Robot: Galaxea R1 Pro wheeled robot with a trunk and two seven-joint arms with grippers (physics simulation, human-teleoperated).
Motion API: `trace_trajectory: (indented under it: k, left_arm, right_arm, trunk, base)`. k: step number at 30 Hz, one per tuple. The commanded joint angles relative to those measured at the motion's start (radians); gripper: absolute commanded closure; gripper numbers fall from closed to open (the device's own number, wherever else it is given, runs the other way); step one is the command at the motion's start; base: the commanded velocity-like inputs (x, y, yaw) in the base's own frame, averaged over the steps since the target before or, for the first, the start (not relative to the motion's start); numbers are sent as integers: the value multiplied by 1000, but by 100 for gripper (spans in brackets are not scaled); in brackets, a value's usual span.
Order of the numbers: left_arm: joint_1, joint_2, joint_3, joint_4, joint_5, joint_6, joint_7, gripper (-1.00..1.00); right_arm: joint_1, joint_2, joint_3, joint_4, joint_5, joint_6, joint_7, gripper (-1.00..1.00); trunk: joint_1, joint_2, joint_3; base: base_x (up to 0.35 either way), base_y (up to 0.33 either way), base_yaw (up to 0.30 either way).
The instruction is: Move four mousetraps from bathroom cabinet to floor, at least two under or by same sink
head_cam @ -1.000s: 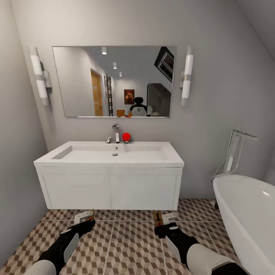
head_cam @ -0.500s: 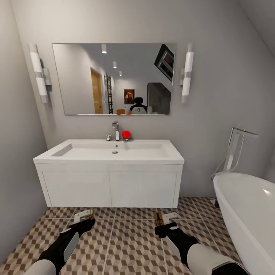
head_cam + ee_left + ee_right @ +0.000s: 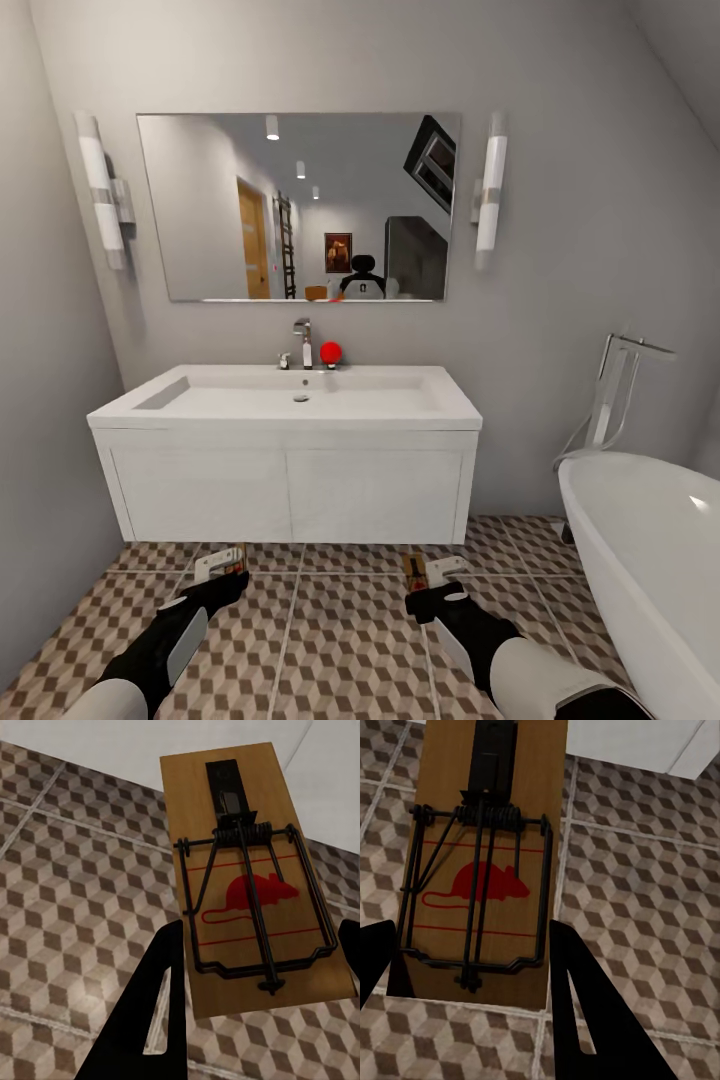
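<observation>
Head view: both mousetraps (image 3: 233,562) point toward sink (image 3: 290,400)

The bathtub (image 3: 650,560) is cut off by the frame's edge.

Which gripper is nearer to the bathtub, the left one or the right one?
The right gripper, holding a mousetrap, is nearer: the bathtub is just beyond it. The left gripper, with its own mousetrap, hangs across the floor.

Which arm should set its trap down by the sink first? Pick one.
Either, by a hair the left. Both the left pincer and right pincer hold a mousetrap over the tiled floor before the sink. The left looks slightly closer.
</observation>
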Motion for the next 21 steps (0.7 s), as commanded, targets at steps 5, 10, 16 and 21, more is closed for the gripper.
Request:
trace_trajectory:
  k: [5,10,16,21]
  left_arm:
    - [0,0,-2,-2,8,6,5,100]
    - [0,0,-2,-2,7,5,4,100]
    - [0,0,-2,-3,8,5,3,100]
    - [0,0,-2,-3,9,4,2,100]
  right_arm:
    - [0,0,8,-2,-8,6,-3,100]
    - [0,0,8,-2,-8,6,-3,100]
    - [0,0,8,-2,-8,6,-3,100]
    - [0,1,8,-2,-8,6,-3,100]
  trunk:
    - [8,-15,-7]
    - [23,-43,-20]
    - [23,-43,-20]
    - [23,-43,-20]
  base:
    - [0,0,0]
    - [0,0,0]
    - [0,0,0]
    - [0,0,0]
